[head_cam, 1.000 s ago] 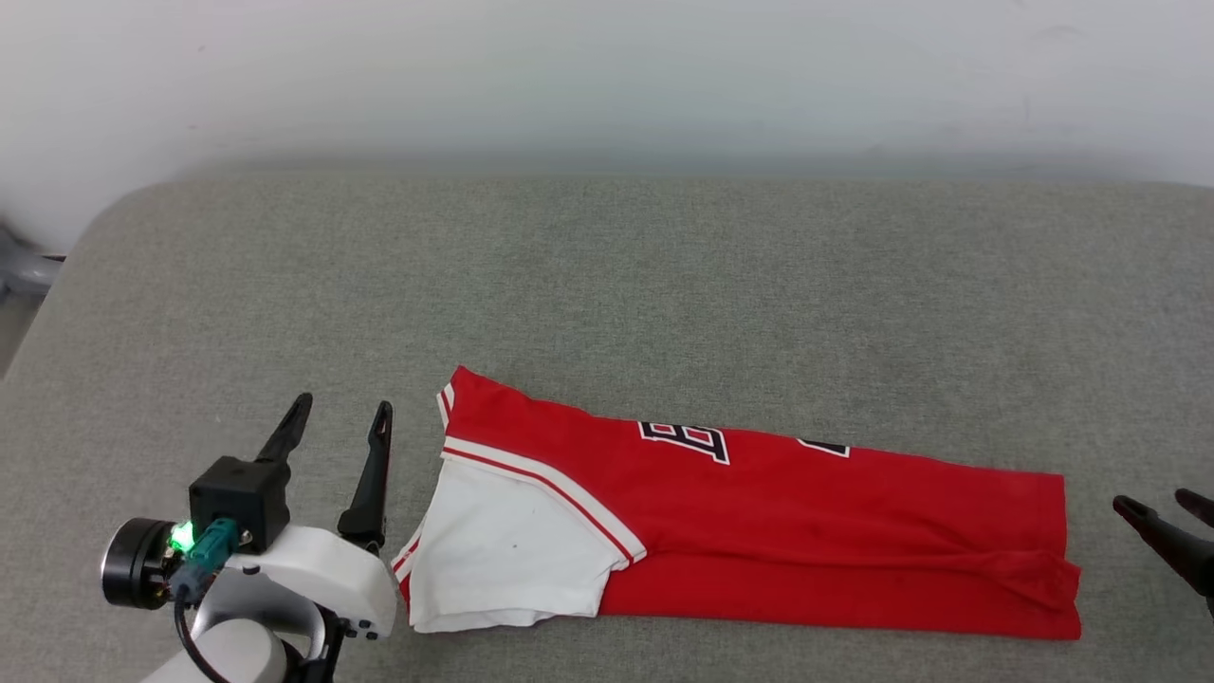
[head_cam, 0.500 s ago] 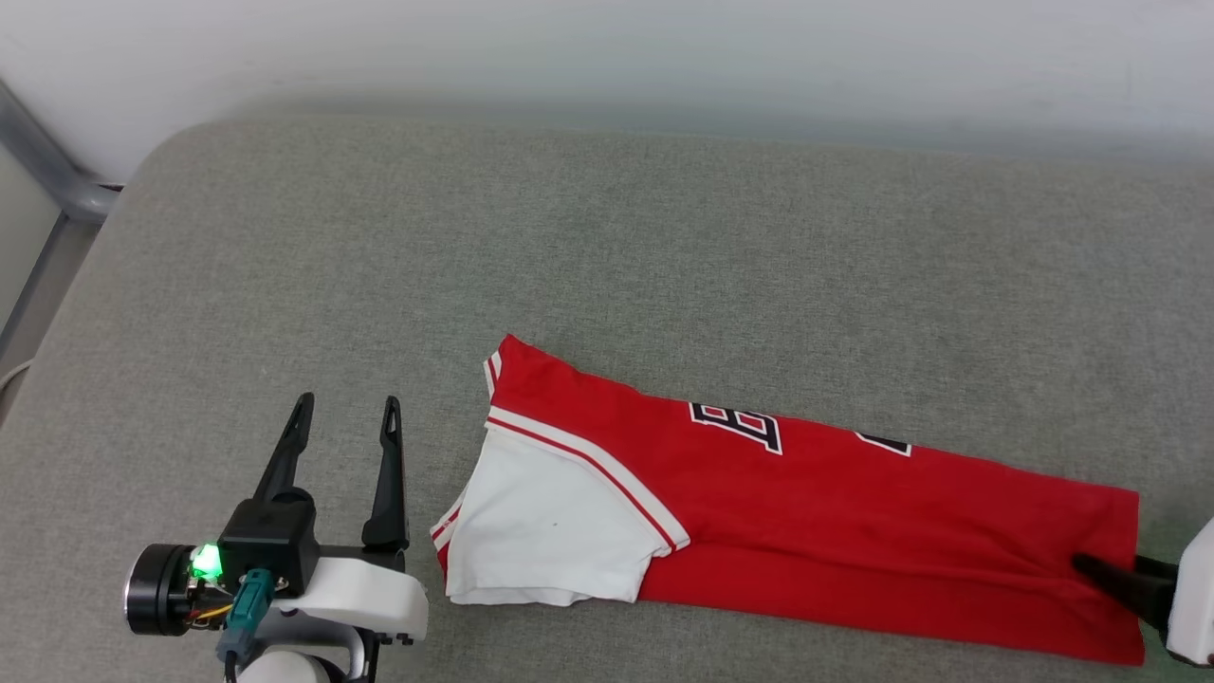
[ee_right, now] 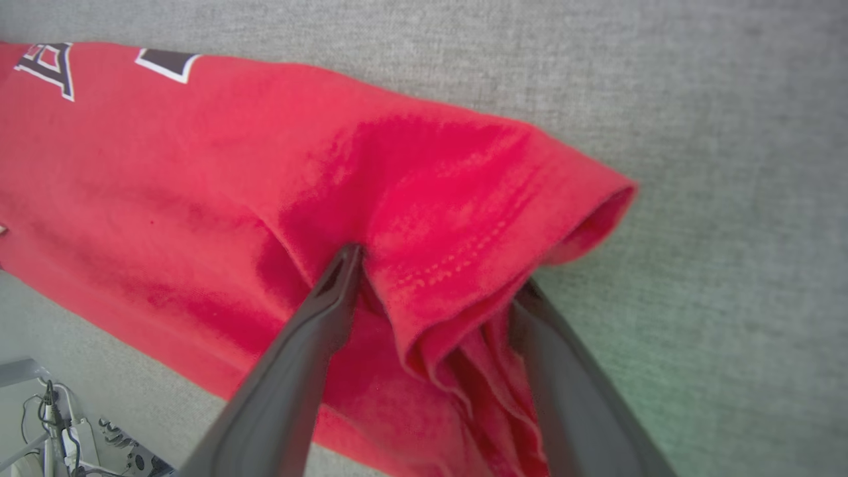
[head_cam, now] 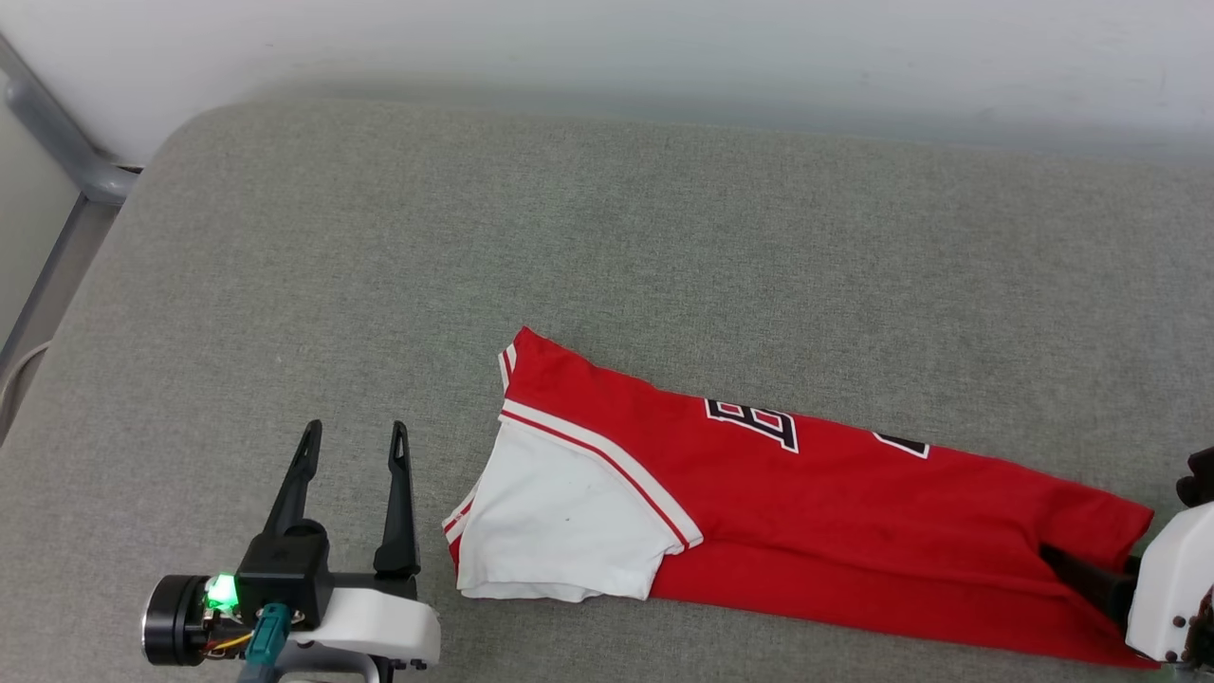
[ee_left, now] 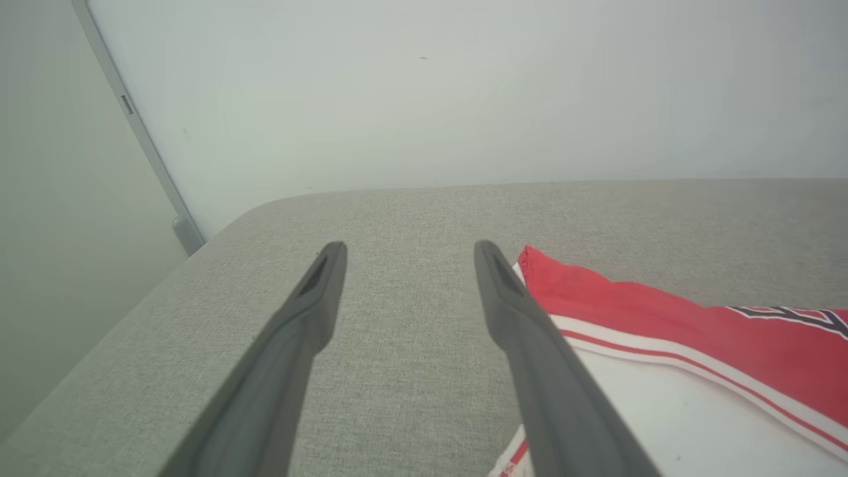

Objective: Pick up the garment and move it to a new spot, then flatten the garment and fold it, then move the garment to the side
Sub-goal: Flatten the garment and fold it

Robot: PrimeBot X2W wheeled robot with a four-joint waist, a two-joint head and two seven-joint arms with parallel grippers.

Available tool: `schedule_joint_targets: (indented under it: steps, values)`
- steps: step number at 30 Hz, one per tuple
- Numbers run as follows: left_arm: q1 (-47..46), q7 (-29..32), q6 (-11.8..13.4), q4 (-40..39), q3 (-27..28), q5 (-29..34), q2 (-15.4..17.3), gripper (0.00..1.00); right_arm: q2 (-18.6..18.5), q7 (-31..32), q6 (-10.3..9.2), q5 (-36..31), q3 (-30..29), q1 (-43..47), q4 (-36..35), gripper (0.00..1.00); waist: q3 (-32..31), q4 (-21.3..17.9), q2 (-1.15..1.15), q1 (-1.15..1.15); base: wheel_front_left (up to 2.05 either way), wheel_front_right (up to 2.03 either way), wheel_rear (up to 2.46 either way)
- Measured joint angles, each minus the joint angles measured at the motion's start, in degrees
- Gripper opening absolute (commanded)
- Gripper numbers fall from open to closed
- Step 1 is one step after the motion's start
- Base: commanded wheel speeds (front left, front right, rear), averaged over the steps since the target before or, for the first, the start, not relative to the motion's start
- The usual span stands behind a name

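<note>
Two dark-fingered claws flank one garment. At the near left, the left gripper [head_cam: 355, 429] hangs with its jaws spread wide and nothing between them, just beside the white short sleeve [head_cam: 560, 531]. The red jersey-style T-shirt [head_cam: 854, 512], already folded lengthwise into a long strip, lies flat on the grey woven cushion [head_cam: 569, 237], running from the centre to the near right. At its right end the right gripper [ee_right: 437, 271] stands wide too, its fingers straddling a bunched fold of the hem without pinching it.

To do the next fold well, I judge the right claw should close on all the hem layers together. The left should take the sleeve end, and the hem should travel leftward low and level so the edges meet squarely.

Count: one T-shirt, one sleeve showing, two fragments of black white-edged lettering [head_cam: 754, 424], two grippers, one cushion.
</note>
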Motion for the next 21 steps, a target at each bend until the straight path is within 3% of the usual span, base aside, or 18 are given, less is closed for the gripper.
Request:
schedule_joint_targets:
  steps: [1,2,3,11,21]
  values:
    - [0.18,0.01,-0.57,0.09,0.51,0.68,-0.59,1.0,-0.27,-0.55,0.0,0.14,0.57,-0.03,0.26,0.42,-0.02,-0.01,0.0,0.0,0.0,0.0,0.0]
    - [0.39,0.0,-1.1,0.19,1.04,1.25,-1.11,1.0,-0.69,-1.07,0.0,0.13,1.22,-0.19,0.45,0.12,-0.07,-0.02,0.0,0.0,0.0,0.0,0.0]
    - [0.69,0.0,-1.64,0.31,1.57,1.79,-1.62,1.0,-0.9,-1.85,0.01,0.13,1.66,-0.31,0.78,0.0,-0.17,-0.04,0.0,0.0,0.0,0.0,0.0]
    - [2.1,0.0,-5.11,1.36,4.42,5.89,-4.81,1.0,-2.31,-6.21,0.18,1.56,3.72,-0.71,4.07,0.0,-1.68,-0.7,0.0,0.0,0.0,0.0,0.0]
    - [4.39,0.0,-8.47,2.86,7.13,9.26,-7.0,1.0,-9.62,-10.15,0.16,2.12,3.52,-0.27,9.59,0.0,-4.6,-1.57,0.0,0.0,0.0,0.0,0.0]
